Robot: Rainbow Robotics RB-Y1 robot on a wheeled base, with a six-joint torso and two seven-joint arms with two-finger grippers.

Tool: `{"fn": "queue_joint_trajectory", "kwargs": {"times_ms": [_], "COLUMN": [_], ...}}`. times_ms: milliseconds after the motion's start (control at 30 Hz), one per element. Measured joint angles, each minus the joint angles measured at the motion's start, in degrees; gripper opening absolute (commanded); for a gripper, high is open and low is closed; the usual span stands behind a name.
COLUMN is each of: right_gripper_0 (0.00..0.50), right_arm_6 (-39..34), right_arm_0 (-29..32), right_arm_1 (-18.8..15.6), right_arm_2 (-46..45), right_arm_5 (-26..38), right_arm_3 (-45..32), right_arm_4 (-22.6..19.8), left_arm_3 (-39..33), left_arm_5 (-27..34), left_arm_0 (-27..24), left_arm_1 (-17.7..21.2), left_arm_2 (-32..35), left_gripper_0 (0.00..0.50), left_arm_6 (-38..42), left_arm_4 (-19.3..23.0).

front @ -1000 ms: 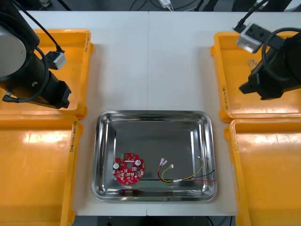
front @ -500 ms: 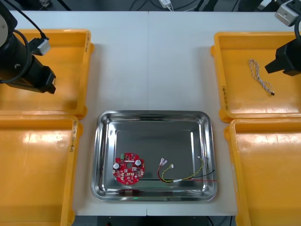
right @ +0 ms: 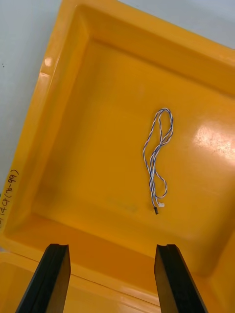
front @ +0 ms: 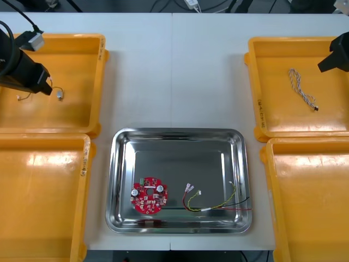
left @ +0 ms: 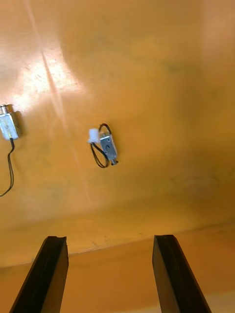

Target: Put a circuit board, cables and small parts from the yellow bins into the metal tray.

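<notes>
Metal tray (front: pixel 180 131) holds circuit board (front: pixel 147 197), red-yellow cable (front: pixel 218 204) (done). Pending: blue-white cable (right: pixel 157 151), small metal part (left: pixel 105 145). My left end effector (left: pixel 108 240), right end effector (right: pixel 112 247) open.

Light table (front: pixel 143 71), seam (front: pixel 172 82) down middle, near edge to far edge. Beyond far edge: dark floor (front: pixel 120 5), small white obj (front: pixel 192 4) nr centre, kind unclear.

Bright, even overhead light covers the worktop (front: pixel 174 71), with soft shadows. Glare patches sit on the near left yellow bin (front: pixel 41 159) and far left yellow bin (left: pixel 49 83); the metal tray (front: pixel 177 143) shows pale streaks.
</notes>
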Motion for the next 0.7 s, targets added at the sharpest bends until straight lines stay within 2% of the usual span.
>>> {"fn": "queue_joint_trajectory", "kwargs": {"times_ms": [133,367,600,700], "right_gripper_0": [0.500,0.500,0.500,0.500], "right_arm_6": [0.1,0.1,0.7,5.9], "right_arm_0": [0.0,-0.2,-1.1,-1.1], "right_arm_1": [0.0,0.0,-0.2,-0.3], "right_arm_2": [0.0,0.0,0.0,0.0], "right_arm_5": [0.0,0.0,-1.4,-3.4], "right_arm_3": [0.0,1.4,8.4,10.9], "right_arm_4": [0.8,4.7,6.4,7.5], "left_arm_3": [2.9,8.2,14.3,16.2], "left_arm_5": [-1.5,-2.5,-4.9,-7.2], "left_arm_0": [-0.7,-2.0,-4.1,-5.0], "left_arm_1": [0.1,0.1,0.1,0.1], "left_arm_2": [0.0,0.0,0.0,-0.2], "left_gripper_0": [0.500,0.500,0.500,0.500], "left_arm_6": [-4.0,-16.9,-17.9,-17.9], "left_arm_4": [-0.1,-1.2,-2.3,-3.1]}}
